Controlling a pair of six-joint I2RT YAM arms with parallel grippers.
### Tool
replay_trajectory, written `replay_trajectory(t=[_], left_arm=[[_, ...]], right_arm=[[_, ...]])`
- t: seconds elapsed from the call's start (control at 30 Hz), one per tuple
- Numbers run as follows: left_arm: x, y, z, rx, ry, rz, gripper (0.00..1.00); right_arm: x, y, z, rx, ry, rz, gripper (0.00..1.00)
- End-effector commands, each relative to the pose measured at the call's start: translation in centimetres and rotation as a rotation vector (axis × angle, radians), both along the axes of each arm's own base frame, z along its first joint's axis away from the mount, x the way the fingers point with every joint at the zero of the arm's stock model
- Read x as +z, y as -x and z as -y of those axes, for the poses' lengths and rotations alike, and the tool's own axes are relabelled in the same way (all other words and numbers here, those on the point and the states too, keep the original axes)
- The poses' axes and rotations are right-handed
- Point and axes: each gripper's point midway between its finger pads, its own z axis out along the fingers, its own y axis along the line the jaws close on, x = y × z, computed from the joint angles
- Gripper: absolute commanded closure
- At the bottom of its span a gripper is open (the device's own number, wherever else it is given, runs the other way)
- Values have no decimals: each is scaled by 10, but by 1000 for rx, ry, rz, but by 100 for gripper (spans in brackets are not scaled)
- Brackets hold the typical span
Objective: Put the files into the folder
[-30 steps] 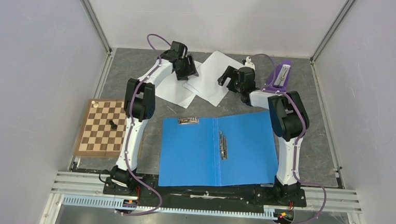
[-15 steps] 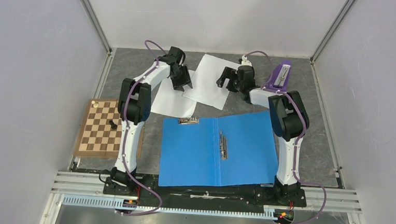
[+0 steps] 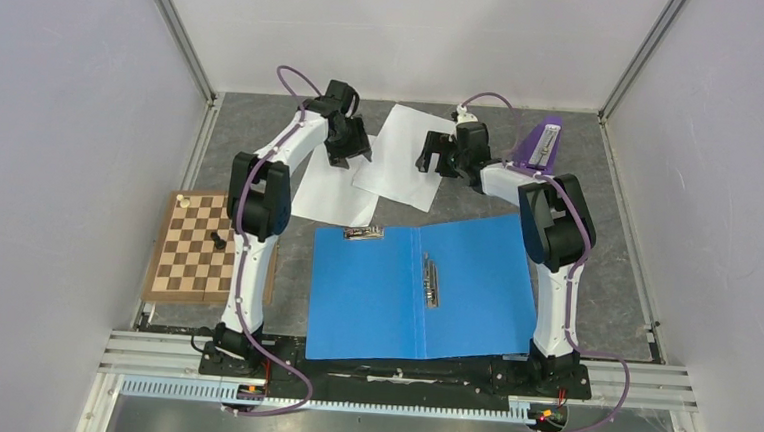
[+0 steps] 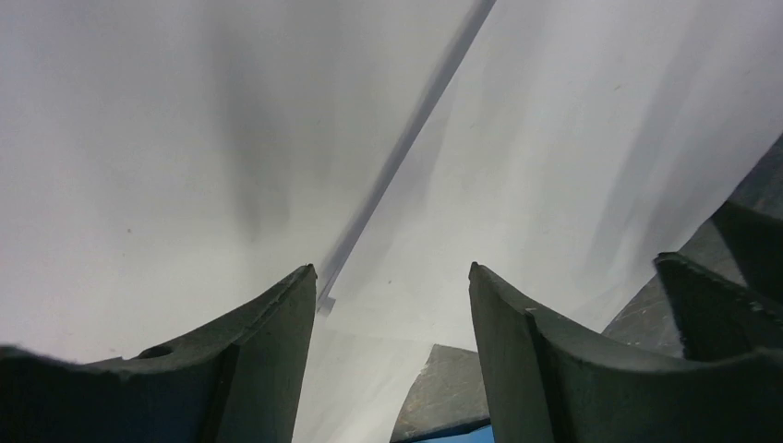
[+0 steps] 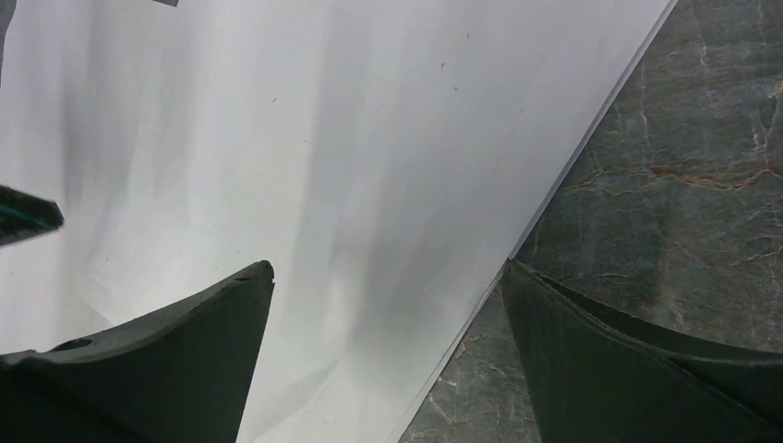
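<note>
The blue folder point(image 3: 383, 296) lies open near the arm bases, its silver clip point(image 3: 431, 281) on the spine. The white files lie behind it: one sheet point(image 3: 407, 157) at the centre, another sheet point(image 3: 331, 195) to its left. My left gripper point(image 3: 350, 154) is open over the left sheet's far edge; in the left wrist view point(image 4: 388, 277) its fingers straddle the seam between the two sheets point(image 4: 185, 166). My right gripper point(image 3: 429, 164) is open at the centre sheet's right edge; the right wrist view point(image 5: 388, 277) shows that sheet's edge point(image 5: 369, 166) between the fingers.
A brown chessboard point(image 3: 196, 248) with a black piece point(image 3: 217, 238) and a pale piece lies at the left. A purple object point(image 3: 542, 146) stands at the back right. White walls and metal rails close in the grey table point(image 3: 607, 240).
The two sheets have moved apart: the left one slid left and nearer, the centre one turned. My left gripper moved left; my right gripper moved a little left and back.
</note>
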Motion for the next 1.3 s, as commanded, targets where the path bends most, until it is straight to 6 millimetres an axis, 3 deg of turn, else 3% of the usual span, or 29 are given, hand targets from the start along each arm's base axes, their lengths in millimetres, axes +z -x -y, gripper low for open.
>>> replay_trajectory(t=[0.0, 0.27, 0.4, 0.67, 1.03, 1.27], left_arm=[[2, -19, 4, -60, -25, 48, 30], [-27, -24, 19, -133, -8, 22, 26], [-29, -17, 29, -169, 1, 12, 26], [-20, -8, 33, -162, 17, -18, 30], [13, -16, 52, -145, 148, 7, 37], [19, -14, 53, -140, 181, -1, 52]], right_arm=[[-23, 12, -1, 30, 22, -90, 2], [-33, 12, -15, 77, -27, -128, 2], [-33, 11, -21, 95, -51, -134, 2], [-34, 6, -35, 138, -102, -156, 2], [-29, 7, -52, 202, -185, -173, 2], [-22, 8, -57, 223, -242, -181, 2]])
